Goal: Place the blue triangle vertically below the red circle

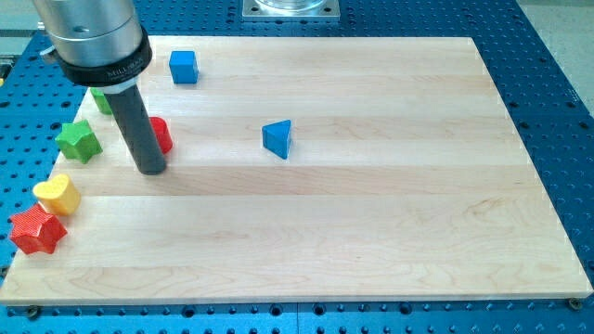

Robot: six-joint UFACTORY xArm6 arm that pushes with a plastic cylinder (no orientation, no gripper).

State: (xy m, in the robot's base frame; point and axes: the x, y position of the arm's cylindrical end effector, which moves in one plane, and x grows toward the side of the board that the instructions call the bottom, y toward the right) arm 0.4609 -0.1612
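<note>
The blue triangle (pixel 277 138) lies on the wooden board (pixel 371 213), a little left of its middle and in its upper half. The red circle (pixel 161 134) is near the view's left, mostly hidden behind my rod. My tip (pixel 151 170) rests on the board just below and in front of the red circle, well to the left of the blue triangle.
A blue cube (pixel 184 67) sits near the top left. A green block (pixel 101 100) is partly hidden behind the rod. A green star (pixel 78 140), a yellow heart (pixel 58 194) and a red star (pixel 37 230) line the left edge.
</note>
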